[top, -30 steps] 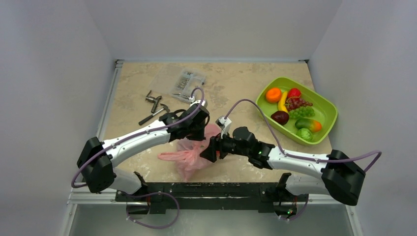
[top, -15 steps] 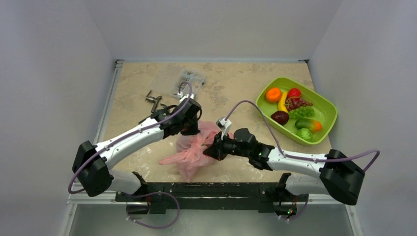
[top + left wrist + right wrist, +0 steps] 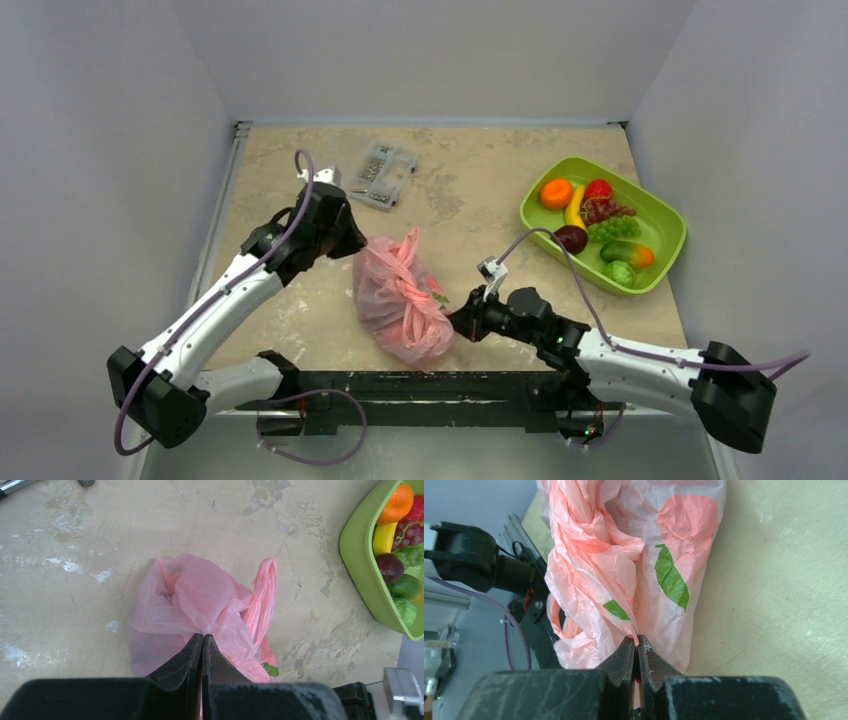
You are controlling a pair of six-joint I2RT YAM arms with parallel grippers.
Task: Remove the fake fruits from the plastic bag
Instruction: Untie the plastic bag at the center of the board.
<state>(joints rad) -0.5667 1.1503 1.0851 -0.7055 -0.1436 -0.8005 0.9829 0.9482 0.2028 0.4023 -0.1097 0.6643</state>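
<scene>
Item: the plastic bag [image 3: 400,300], thin pink crinkled film printed with red fruit shapes and green leaves, lying bunched on the beige mottled table [image 3: 480,180], near its front edge and between the two arms; one twisted handle loop points toward the back. Nothing of its contents shows through the film. Item: left gripper [image 3: 202,636], jaws fully together and pinching a gathered fold of film at the bag's back-left side; in the overhead view it [image 3: 352,245] meets the bag's upper left corner. Item: right gripper [image 3: 637,642], jaws likewise pressed together with a thin pleat of pink film caught between the tips, just below a printed green leaf; from above it [image 3: 462,322] touches the bag's front-right side. Item: lime-green oval tray [image 3: 660,210], at the table's right side, well apart from the bag, holding the fake fruits: orange [image 3: 556,192], red strawberry [image 3: 598,189], yellow banana [image 3: 575,208], purple grape bunch [image 3: 605,211], green grape bunch [image 3: 612,228], dark plum [image 3: 570,238], orange-green mango [image 3: 627,252], and one further small green piece [image 3: 620,272] at the tray's near end. Item: clear compartment box [image 3: 380,172], at the back of the table, beside the left arm's wrist.
</scene>
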